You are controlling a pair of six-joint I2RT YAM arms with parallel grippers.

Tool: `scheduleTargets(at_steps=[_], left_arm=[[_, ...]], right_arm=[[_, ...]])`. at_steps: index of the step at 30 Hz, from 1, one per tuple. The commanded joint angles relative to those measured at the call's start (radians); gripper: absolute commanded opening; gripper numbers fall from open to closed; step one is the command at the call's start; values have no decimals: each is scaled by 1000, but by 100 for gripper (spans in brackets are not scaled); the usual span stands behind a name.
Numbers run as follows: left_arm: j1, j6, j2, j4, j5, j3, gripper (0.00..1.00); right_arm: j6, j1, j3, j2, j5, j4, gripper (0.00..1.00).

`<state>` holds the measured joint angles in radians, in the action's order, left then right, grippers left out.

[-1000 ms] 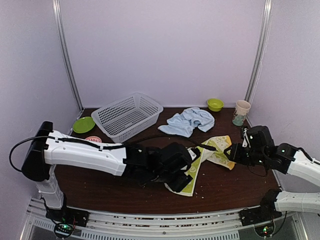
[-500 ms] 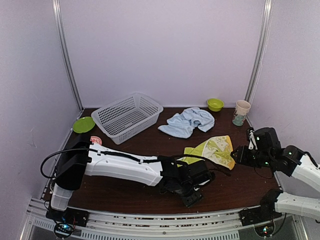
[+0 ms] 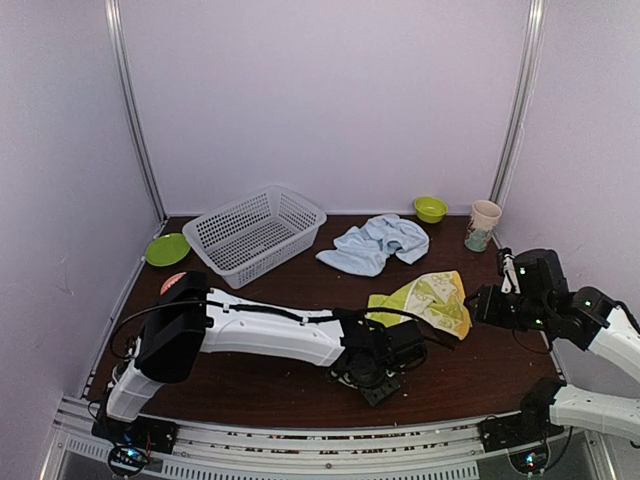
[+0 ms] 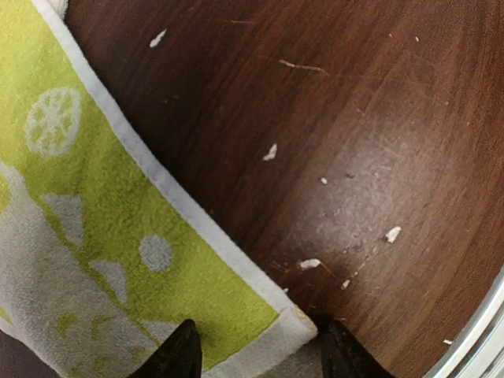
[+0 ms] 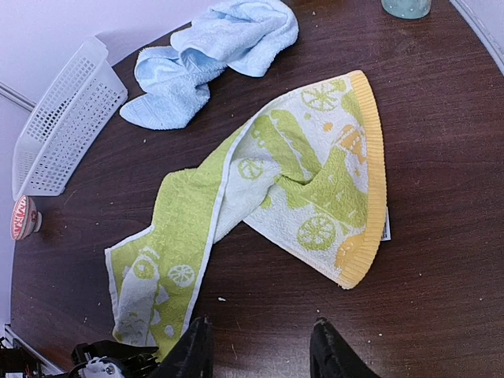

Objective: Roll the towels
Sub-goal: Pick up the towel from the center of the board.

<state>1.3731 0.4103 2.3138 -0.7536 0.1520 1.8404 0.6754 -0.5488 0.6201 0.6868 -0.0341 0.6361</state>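
Observation:
The lime-green lemon-print towel (image 3: 432, 296) lies spread and partly folded on the dark table, right of centre. Its near white-edged corner (image 4: 303, 327) lies between the jaws of my left gripper (image 4: 260, 358), which stand apart on either side of it. From above, that gripper (image 3: 382, 384) is low at the towel's near end and hides it. The pale blue towel (image 3: 375, 243) sits crumpled further back. My right gripper (image 5: 260, 339) hangs open over bare table, near the green towel's (image 5: 315, 181) yellow hem, holding nothing.
A white mesh basket (image 3: 255, 232) stands at the back left, with a green plate (image 3: 167, 249) and a small red-rimmed object (image 3: 172, 283) beside it. A green bowl (image 3: 431, 208) and a paper cup (image 3: 484, 225) sit at the back right. Crumbs dot the wood.
My left arm has swung toward the near edge and its jaws have narrowed slightly. The green towel still stretches out long toward my left gripper. My right gripper has shifted a little right.

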Motion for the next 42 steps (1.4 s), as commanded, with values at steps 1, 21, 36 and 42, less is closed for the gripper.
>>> scheduleTargets(at_steps=[1,21,36,42], left_arm=[[-3,10,23,-36,4,32,53],[-60,82,-278,47,161,-266,0],[-151,110,-659,183,182,-610,0],[-174,86,-667,169,201,-597,0]], right_arm=[[-16,9,31,-7,-15,13,42],[-29,31,5,22,-41,-29,42],[31,227,-5,473,25,-422,45],[13,293,114,729,34,-474,45]])
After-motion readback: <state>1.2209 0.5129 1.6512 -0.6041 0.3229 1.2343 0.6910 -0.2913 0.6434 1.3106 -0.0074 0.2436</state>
